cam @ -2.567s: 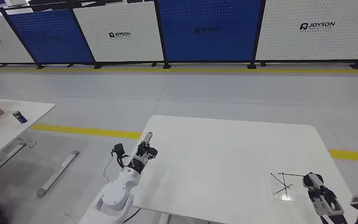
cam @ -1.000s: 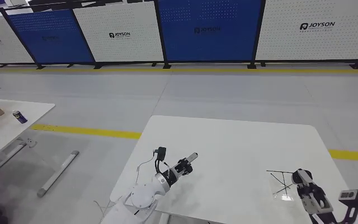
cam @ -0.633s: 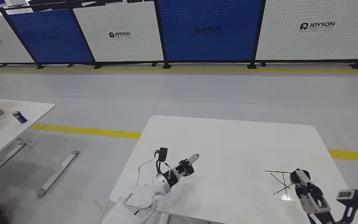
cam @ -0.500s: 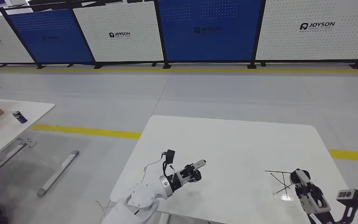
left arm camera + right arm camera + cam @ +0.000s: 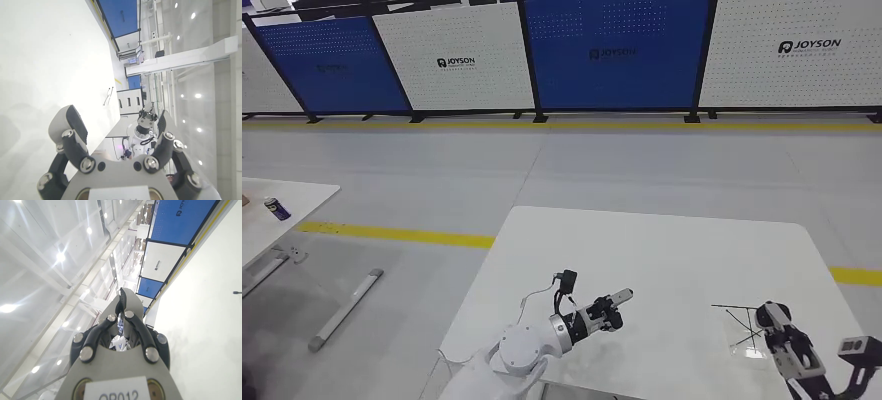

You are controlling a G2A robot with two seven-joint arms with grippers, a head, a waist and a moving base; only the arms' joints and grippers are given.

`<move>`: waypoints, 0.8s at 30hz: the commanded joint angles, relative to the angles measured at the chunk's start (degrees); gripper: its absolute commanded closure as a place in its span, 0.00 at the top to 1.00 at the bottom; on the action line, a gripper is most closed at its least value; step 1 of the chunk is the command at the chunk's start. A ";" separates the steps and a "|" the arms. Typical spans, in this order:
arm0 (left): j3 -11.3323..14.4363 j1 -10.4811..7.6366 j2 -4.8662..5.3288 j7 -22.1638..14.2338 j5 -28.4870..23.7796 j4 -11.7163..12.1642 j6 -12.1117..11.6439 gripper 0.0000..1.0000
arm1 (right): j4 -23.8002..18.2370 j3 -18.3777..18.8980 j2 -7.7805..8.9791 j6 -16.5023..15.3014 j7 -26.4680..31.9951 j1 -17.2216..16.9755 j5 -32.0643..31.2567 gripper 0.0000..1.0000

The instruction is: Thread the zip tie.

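A few black zip ties lie crossed near the table's front right corner; they also appear far off as the zip ties. My right gripper sits just right of them, well above the table, and one tie's end reaches up to it. Its fingers are shut, with that tie's end between them. The head of one crossed tie lies on the table below it. My left gripper hovers over the table's front middle, well left of the ties. It is the open left gripper, holding nothing.
The white table is bare apart from the ties and a clear plastic bag under them. Its front edge runs close under both arms. A second white table with a small can stands far left across the floor.
My left arm has swung from the table's left edge rightward to the front middle. My right gripper has crept left, and one zip tie has shifted left with it.
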 commanded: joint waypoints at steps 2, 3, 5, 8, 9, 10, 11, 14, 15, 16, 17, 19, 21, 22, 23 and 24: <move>-0.03 0.08 -0.12 -0.57 -3.65 -0.11 -0.71 1.00 | 1.69 -4.01 -0.56 -0.07 -3.08 1.99 -4.41 0.00; 0.06 0.08 -0.16 -0.73 -4.61 -0.18 -0.89 1.00 | 2.12 -5.47 -0.81 -0.07 -4.64 2.65 -5.88 0.00; 0.51 -0.18 -0.27 -2.01 -6.90 -0.14 -0.82 1.00 | 2.79 -8.50 -1.41 -0.07 -7.92 3.98 -8.28 0.00; 1.32 -1.28 -0.44 -2.55 -8.25 0.57 0.38 1.00 | 3.28 -12.16 -2.15 -0.07 -10.67 4.97 -10.16 0.00; 1.72 -1.74 -0.48 -2.07 -7.37 0.85 1.02 1.00 | 3.41 -12.44 -2.19 -0.07 -10.51 5.02 -10.14 0.00; 1.72 -1.74 -0.48 -2.07 -7.37 0.85 1.02 1.00 | 3.41 -12.44 -2.19 -0.07 -10.51 5.02 -10.14 0.00; 1.72 -1.74 -0.48 -2.07 -7.37 0.85 1.02 1.00 | 3.41 -12.44 -2.19 -0.07 -10.51 5.02 -10.14 0.00; 1.72 -1.74 -0.48 -2.07 -7.37 0.85 1.02 1.00 | 3.41 -12.44 -2.19 -0.07 -10.51 5.02 -10.14 0.00; 1.72 -1.74 -0.48 -2.07 -7.37 0.85 1.02 1.00 | 3.41 -12.44 -2.19 -0.07 -10.51 5.02 -10.14 0.00; 1.72 -1.74 -0.48 -2.07 -7.37 0.85 1.02 1.00 | 3.41 -12.44 -2.19 -0.07 -10.51 5.02 -10.14 0.00; 1.72 -1.74 -0.48 -2.07 -7.37 0.85 1.02 1.00 | 3.41 -12.44 -2.19 -0.07 -10.51 5.02 -10.14 0.00; 1.72 -1.74 -0.48 -2.07 -7.37 0.85 1.02 1.00 | 3.41 -12.44 -2.19 -0.07 -10.51 5.02 -10.14 0.00; 1.72 -1.74 -0.48 -2.07 -7.37 0.85 1.02 1.00 | 3.41 -12.44 -2.19 -0.07 -10.51 5.02 -10.14 0.00; 1.72 -1.74 -0.48 -2.07 -7.37 0.85 1.02 1.00 | 3.68 -12.60 -2.24 0.22 -10.64 5.14 -10.23 0.00; 1.72 -1.74 -0.48 -2.07 -7.37 0.85 1.02 1.00 | 3.97 -12.99 -2.33 0.28 -10.99 5.24 -10.30 0.00; 1.72 -1.74 -0.48 -2.07 -7.37 0.85 1.02 1.00 | 4.30 -13.73 -2.50 0.27 -11.31 5.28 -9.56 0.00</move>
